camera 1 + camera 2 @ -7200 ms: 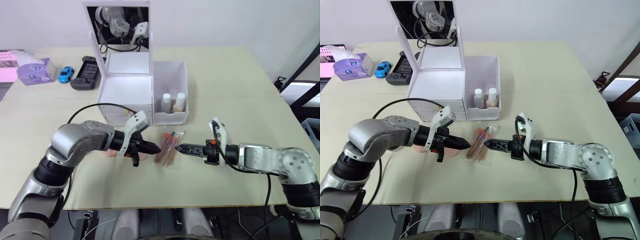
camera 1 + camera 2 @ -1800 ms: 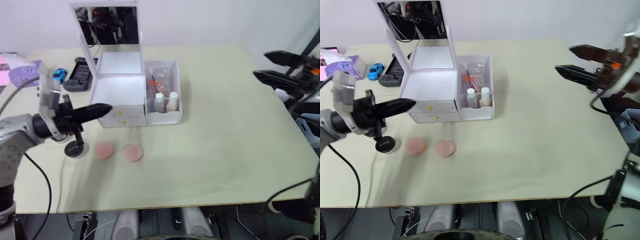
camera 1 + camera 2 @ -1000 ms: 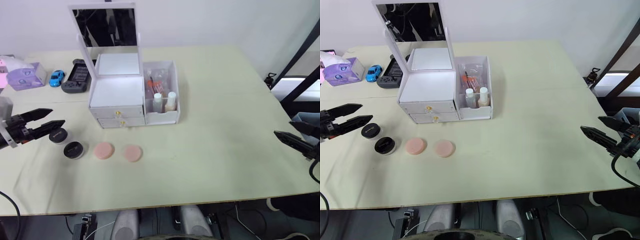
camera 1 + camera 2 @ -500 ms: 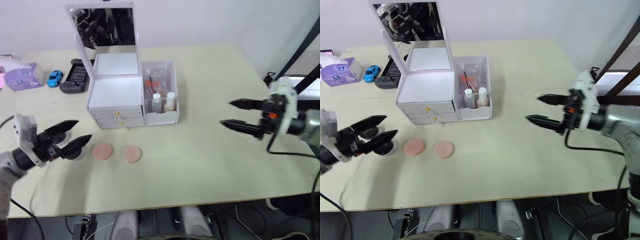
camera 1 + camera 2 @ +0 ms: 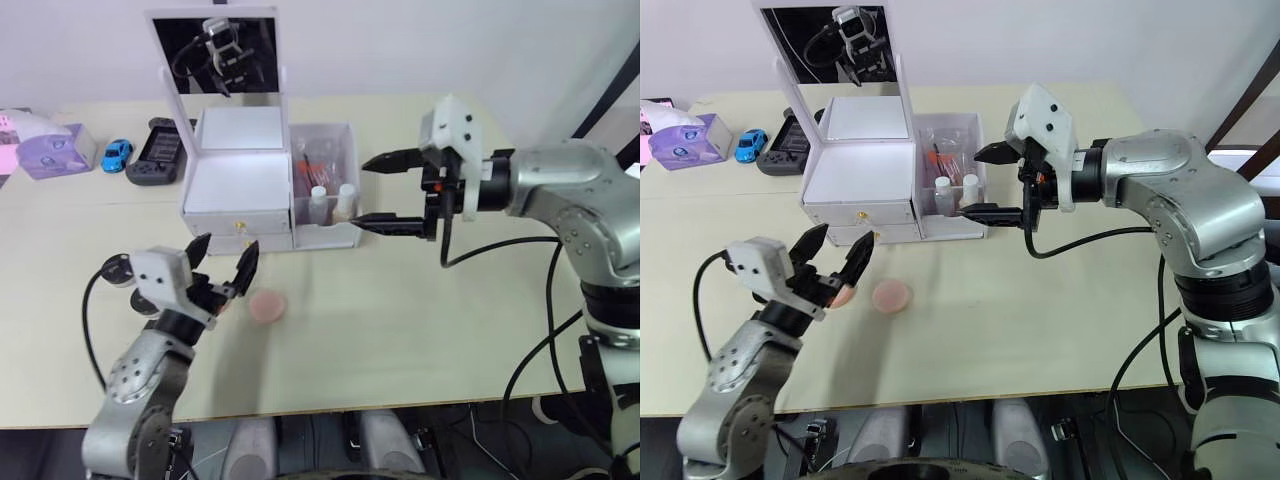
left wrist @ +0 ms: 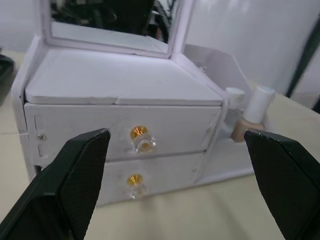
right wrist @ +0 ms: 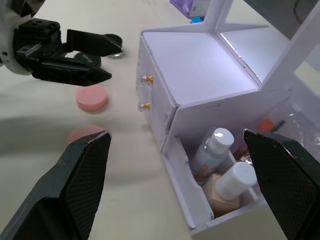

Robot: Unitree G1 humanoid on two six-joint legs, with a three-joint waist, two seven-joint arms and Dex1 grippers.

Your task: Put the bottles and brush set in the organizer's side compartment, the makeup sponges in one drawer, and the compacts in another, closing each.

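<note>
The white organizer (image 5: pixel 243 183) stands mid-table with its mirror up and both gold-knobbed drawers (image 6: pixel 139 135) shut. Its side compartment (image 5: pixel 352 148) holds the two bottles (image 5: pixel 331 203) and the brush set (image 5: pixel 313 160). My right gripper (image 5: pixel 361 193) is open, hovering just right of that compartment. My left gripper (image 5: pixel 226 254) is open, low in front of the drawers. It covers part of one pink makeup sponge (image 5: pixel 844 295); the other sponge (image 5: pixel 267 305) lies clear beside it. A black compact (image 5: pixel 118 268) shows behind my left wrist.
At the back left are a purple-and-white box (image 5: pixel 60 150), a blue toy car (image 5: pixel 117 152) and a black handheld controller (image 5: pixel 155 150). Bare tabletop (image 5: pixel 400 320) spreads in front of and to the right of the organizer.
My left gripper has swung right, from beside the compacts to in front of the drawers over one sponge. My right gripper has come left and up to the side compartment.
</note>
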